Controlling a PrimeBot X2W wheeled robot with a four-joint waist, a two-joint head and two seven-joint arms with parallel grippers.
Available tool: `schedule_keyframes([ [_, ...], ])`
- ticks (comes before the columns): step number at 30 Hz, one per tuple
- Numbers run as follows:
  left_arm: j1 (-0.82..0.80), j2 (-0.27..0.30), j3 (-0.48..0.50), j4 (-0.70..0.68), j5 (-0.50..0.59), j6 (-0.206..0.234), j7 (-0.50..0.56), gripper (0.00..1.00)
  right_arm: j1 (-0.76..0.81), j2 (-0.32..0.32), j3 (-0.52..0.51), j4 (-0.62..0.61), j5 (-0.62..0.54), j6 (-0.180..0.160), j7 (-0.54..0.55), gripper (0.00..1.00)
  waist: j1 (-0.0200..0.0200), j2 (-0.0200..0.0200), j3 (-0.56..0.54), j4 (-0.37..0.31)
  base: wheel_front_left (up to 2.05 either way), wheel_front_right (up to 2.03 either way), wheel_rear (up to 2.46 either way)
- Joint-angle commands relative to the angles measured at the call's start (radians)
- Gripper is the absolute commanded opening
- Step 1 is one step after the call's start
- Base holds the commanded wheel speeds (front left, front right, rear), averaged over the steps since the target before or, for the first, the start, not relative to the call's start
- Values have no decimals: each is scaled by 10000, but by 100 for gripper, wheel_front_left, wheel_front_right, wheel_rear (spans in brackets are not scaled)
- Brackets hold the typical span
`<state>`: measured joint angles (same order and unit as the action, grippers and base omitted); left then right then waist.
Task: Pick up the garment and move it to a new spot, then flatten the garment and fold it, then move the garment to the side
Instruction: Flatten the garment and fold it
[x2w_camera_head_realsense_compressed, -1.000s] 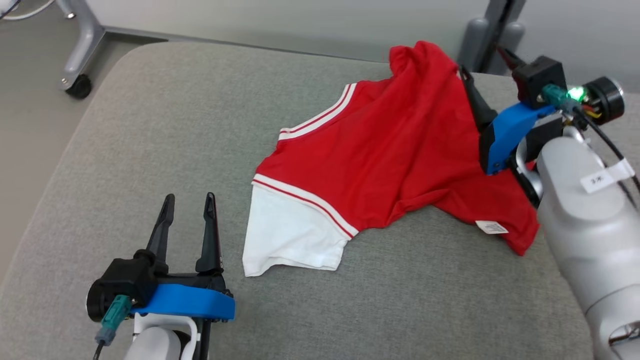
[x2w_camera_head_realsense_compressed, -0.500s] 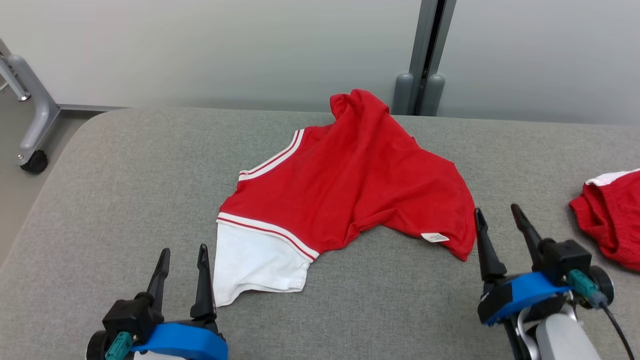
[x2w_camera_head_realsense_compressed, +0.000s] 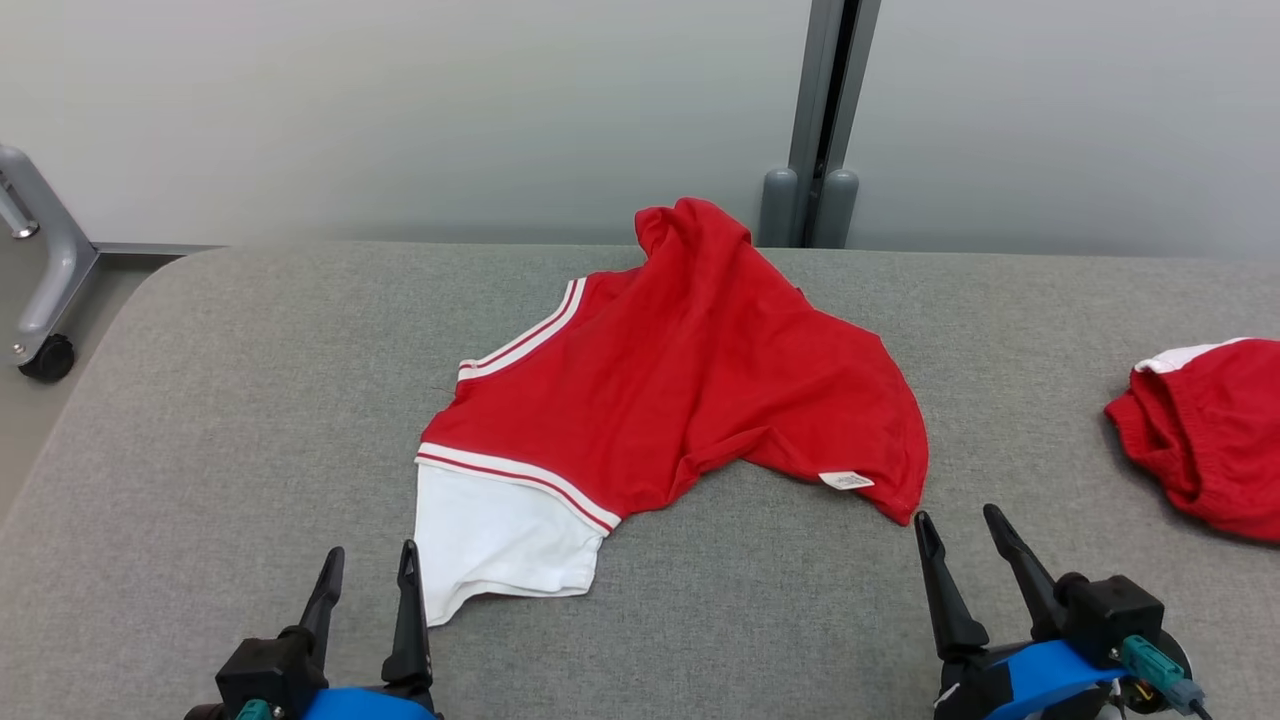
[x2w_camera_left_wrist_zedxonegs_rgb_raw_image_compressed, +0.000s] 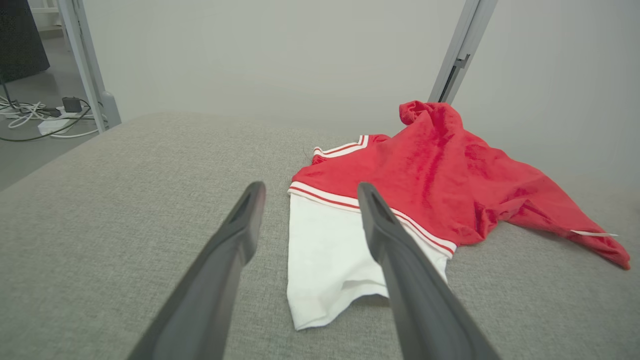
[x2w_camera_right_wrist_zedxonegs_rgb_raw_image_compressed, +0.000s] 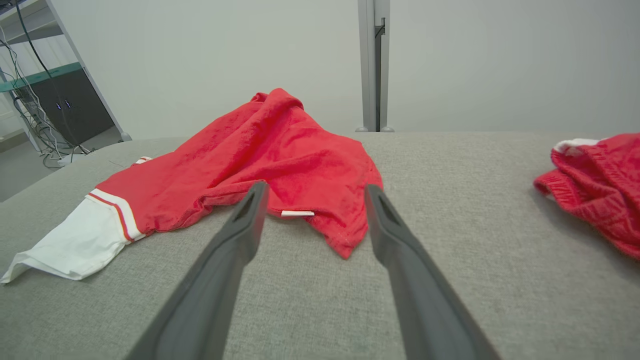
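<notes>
Both pincers idle, spread wide, nothing held. The left pincer (x2w_camera_head_realsense_compressed: 371, 548) is at the near-left and the right pincer (x2w_camera_head_realsense_compressed: 955, 512) at the near-right of the tabletop (x2w_camera_head_realsense_compressed: 250, 400).

The garment (x2w_camera_head_realsense_compressed: 680, 390) lies crumpled, not flat, mid-tabletop. It's ahead of both pincers and spans the gap between them. 1 bunched peak reaches the far edge.

Its long axis looks diagonal, running from the white sleeve (x2w_camera_head_realsense_compressed: 500, 540) at near-left up to the peak at the far edge. A 2nd lobe runs out to a red corner with the label (x2w_camera_head_realsense_compressed: 846, 481) at near-right.

- The left pincer's inner finger is just beside the white sleeve's near corner. It's not touching.
- The right pincer's tips sit just short of the red corner, with a small gap showing.
- Neither arm is clearly nearer. Each has 1 corner straight ahead along its fingers.

My read is that flattening is the step in hand. Short forward reaches would do it, with the left taking the sleeve and the right taking the label corner.

The second red garment (x2w_camera_head_realsense_compressed: 1200, 430) sits by the right edge, well apart. The right arm should stay off it.
</notes>
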<state>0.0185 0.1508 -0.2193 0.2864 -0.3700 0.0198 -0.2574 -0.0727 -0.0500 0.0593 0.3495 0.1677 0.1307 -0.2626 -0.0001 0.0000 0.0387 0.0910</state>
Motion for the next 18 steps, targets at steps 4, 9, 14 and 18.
schedule_keyframes([
  [4,38,70,-35,5,-67,51,70,100,188,-10,41,110,65,1,-29,100,1,0,-21,-42,0,0,0],
  [9,60,98,-86,7,-73,60,147,100,179,-11,22,214,114,1,-29,100,1,0,-84,-69,0,0,0],
  [14,121,133,-144,-5,-108,88,183,100,221,-9,-64,161,67,1,-29,100,1,0,-145,-41,0,0,0],
  [18,146,149,-184,-31,-130,113,188,100,233,-9,-146,41,49,1,-29,100,1,0,-177,-8,0,0,0],
])
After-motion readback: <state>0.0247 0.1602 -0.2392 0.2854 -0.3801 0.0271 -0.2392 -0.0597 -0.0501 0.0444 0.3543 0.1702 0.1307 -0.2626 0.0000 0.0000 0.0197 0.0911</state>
